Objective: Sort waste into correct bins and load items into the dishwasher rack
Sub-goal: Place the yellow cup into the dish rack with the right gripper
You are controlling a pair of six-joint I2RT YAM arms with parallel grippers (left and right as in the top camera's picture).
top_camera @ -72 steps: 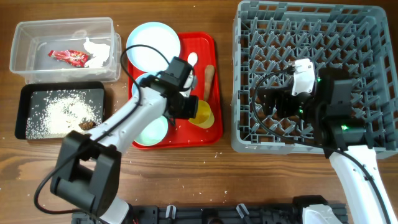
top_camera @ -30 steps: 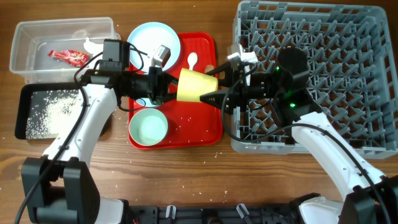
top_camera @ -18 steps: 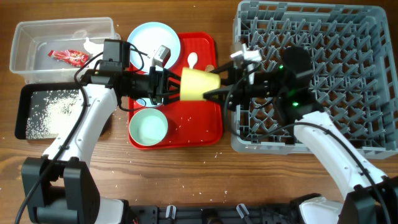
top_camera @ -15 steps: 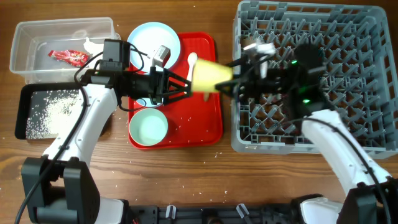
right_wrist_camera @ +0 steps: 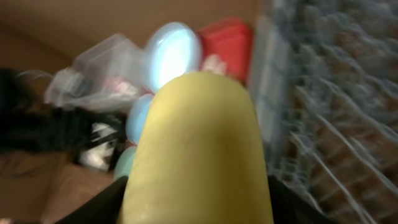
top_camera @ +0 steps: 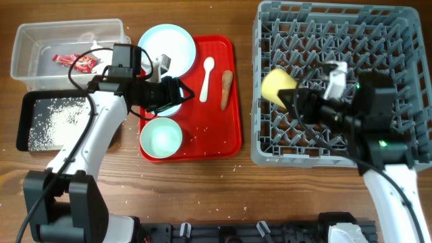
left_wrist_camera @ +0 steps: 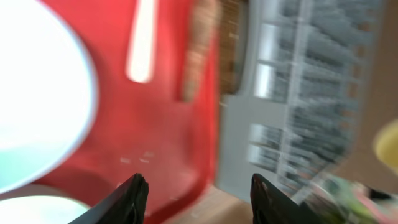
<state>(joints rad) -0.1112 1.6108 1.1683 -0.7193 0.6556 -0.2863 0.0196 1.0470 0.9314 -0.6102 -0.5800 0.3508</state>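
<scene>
My right gripper (top_camera: 289,94) is shut on the yellow cup (top_camera: 277,86) and holds it on its side above the left part of the grey dishwasher rack (top_camera: 337,27). The cup (right_wrist_camera: 199,143) fills the right wrist view between the fingers. Over the red tray (top_camera: 226,138) my left gripper (top_camera: 185,91) stands open and empty, as the left wrist view (left_wrist_camera: 200,194) confirms. On the tray lie the pale blue plate (top_camera: 167,46), the white spoon (top_camera: 206,75), a brown sausage-shaped piece (top_camera: 226,89) and the mint bowl (top_camera: 164,137). The left arm hides most of another bowl.
A clear tub (top_camera: 27,74) at the far left holds a red wrapper (top_camera: 75,62) and white tissue (top_camera: 101,57). In front of it a black tray (top_camera: 34,101) holds rice (top_camera: 57,121). Rice grains are scattered on the red tray and the wooden table (top_camera: 223,189).
The cup passed from my left gripper to my right, which carried it right, over the rack. My left gripper opened and drew back a little to the left.
</scene>
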